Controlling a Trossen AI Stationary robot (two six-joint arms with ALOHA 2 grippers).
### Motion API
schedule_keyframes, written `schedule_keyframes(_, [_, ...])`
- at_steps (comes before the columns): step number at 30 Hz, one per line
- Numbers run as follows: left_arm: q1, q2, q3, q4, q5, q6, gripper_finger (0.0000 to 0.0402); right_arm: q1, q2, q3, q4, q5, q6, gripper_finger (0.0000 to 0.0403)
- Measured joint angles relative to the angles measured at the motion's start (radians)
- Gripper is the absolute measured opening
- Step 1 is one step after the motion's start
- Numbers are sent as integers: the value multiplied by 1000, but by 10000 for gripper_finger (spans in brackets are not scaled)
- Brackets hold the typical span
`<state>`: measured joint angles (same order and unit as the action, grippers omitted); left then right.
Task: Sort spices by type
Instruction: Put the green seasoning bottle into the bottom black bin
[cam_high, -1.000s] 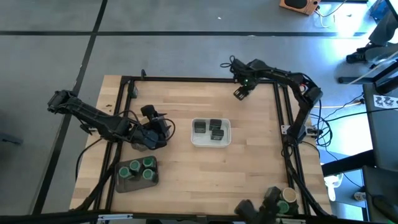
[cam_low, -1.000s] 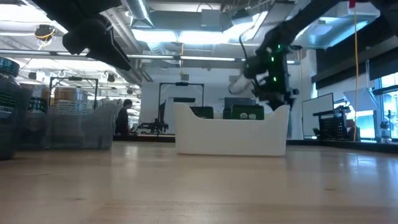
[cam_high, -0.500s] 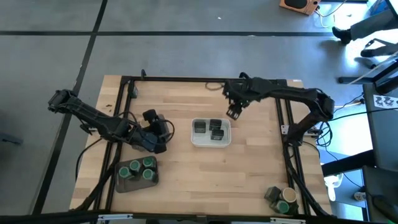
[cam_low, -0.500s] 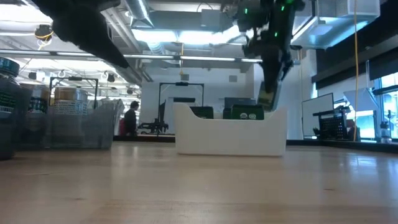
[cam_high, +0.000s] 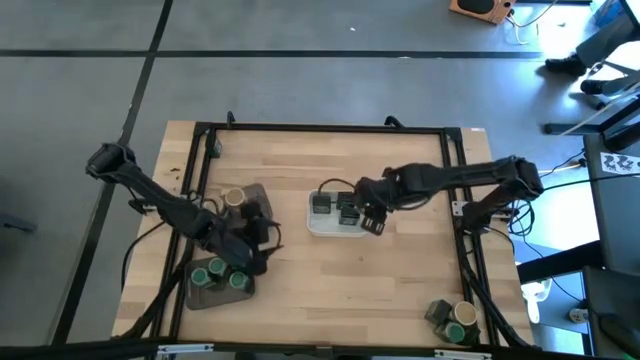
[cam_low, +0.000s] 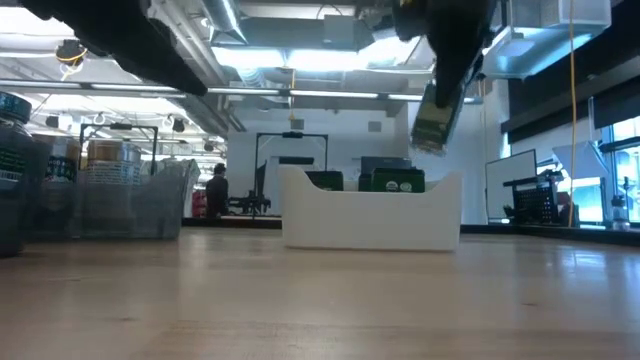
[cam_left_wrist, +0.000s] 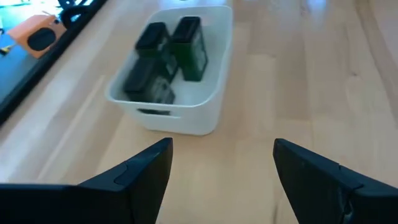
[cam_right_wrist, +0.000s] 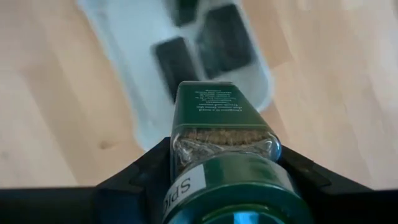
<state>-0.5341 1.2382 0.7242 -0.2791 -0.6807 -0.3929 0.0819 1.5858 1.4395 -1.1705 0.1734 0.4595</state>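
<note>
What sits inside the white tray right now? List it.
The white tray holds three dark squarish tins. The right gripper holds a fourth tin above its rim. The tray floor beneath the tins is hidden.

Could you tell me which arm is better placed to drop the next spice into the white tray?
The right. Its tool already grips a green spice tin above the white tray; the left tool is open and empty.

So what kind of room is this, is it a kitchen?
Probably not a kitchen. It looks like a robot lab or workshop: a wooden table in a black metal frame on a bare grey floor, cables trailing beside it, and computer screens and a whiteboard in the room behind.
</note>
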Motion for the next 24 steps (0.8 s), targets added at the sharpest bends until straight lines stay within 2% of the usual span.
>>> schedule_keyframes(6, [-39,114,0,157,25,-55,276,148,0,3,119,-61,5,202])
schedule_keyframes(10, [-64,187,0,272,26,-60,276,243,18,-22,245,-63,4,202])
schedule_keyframes(14, [-76,270,6,314,25,-74,276,314,73,-28,324,-62,-10,202])
schedule_keyframes(19, [-88,382,74,321,47,-130,276,360,170,-28,359,-103,-20,202])
schedule_keyframes(24, [-103,465,134,322,51,-128,276,359,256,-30,352,-145,-12,202])
